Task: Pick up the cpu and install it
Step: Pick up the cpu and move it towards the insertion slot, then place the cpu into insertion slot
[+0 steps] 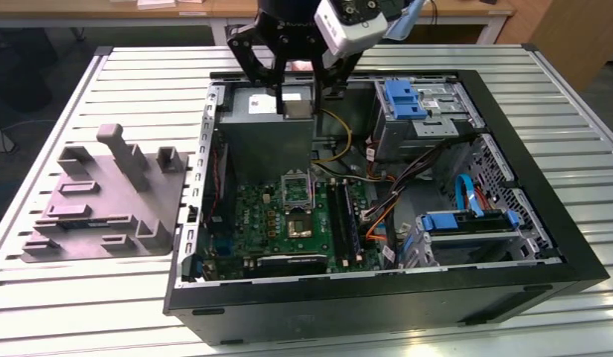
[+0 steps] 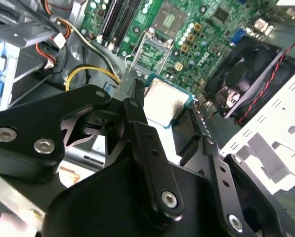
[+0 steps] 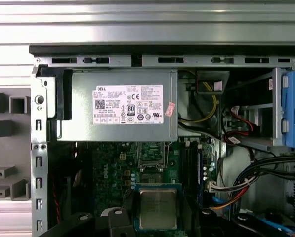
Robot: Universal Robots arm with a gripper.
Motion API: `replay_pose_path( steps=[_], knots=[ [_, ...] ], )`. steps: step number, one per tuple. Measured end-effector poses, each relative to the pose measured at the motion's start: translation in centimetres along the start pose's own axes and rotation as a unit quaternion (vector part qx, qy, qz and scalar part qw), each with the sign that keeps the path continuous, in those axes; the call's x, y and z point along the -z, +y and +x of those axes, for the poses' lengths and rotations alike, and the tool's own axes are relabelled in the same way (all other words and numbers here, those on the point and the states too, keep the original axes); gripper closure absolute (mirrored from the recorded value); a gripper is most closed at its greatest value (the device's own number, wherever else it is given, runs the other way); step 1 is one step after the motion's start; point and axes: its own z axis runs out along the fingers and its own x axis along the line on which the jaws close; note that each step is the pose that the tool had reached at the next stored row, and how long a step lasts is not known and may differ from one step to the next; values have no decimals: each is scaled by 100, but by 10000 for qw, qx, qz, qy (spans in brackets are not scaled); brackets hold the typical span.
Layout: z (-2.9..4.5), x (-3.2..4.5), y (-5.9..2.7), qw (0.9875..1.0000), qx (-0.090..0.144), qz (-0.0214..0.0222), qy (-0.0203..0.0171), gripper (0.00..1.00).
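A white slatted metal tabletop [image 1: 137,67] carries everything. A large black computer tower case [image 1: 336,305] lies on its side across the tabletop's middle and toward the edge on the exterior view's right. Its side panel is off, which leaves the inside open from above. A grey moulded plastic tray [image 1: 93,242] sits near the tabletop's edge on the exterior view's left, well apart from the work. Inside the case, a grey metal power supply box [image 3: 117,106] sits at the far end. It bears a white label of dense print and certification marks. Beside it lies the green motherboard [image 1: 277,230] with its grey-tan square socket [image 3: 152,170]. The socket's metal frame stands raised, so I judge it ready to receive a chip. The black gripper [image 1: 298,103] hangs over the case's far end, its fingers clamped on opposite edges of the cpu [image 3: 158,210], a small flat square chip with a silver-grey metal top. The chip is held level, top upward, above the board and short of the socket, not yet seated.
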Motion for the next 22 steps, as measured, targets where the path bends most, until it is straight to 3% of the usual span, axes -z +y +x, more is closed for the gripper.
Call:
replay_pose_path(
  steps=[3, 8, 22],
  knots=[
    [-3, -3, -21, 10000, 0, 3, 0, 53],
    [-92, -6, -20, 10000, 0, 5, 0, 53],
    [-112, -7, -52, 10000, 0, 5, 0, 53]
  ],
)
